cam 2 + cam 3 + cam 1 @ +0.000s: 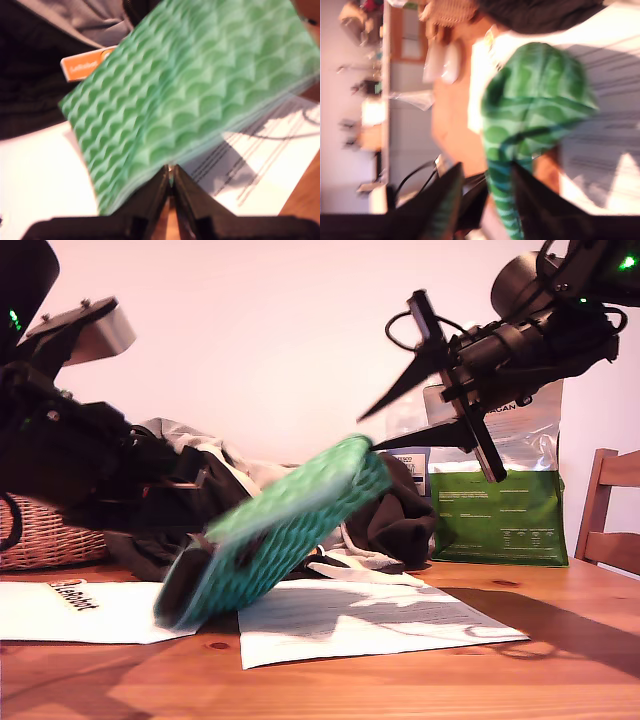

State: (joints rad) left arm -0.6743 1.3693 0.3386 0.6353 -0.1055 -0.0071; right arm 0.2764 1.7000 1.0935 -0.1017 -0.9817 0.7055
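Observation:
A green scale-patterned pouch (290, 525) hangs tilted over the wooden table (520, 680), its lower end near the papers. My first gripper (171, 176) is shut on the pouch (190, 90) at its edge; in the exterior view this gripper (208, 512) comes in from the exterior view's left, its tips hidden behind the pouch. My second gripper (368, 432) hovers open above the pouch's raised end, at the exterior view's upper right, touching nothing. In the second wrist view the pouch (535, 115) lies beyond the spread fingers (445, 200).
Printed paper sheets (360, 615) lie on the table under the pouch. Behind are a pile of dark and grey clothing (400, 510), a wicker basket (40, 535) at the exterior view's left, a green bag (500, 515) and a wooden chair (610, 510) at its right. An orange tag (85, 65) sits on the clothing.

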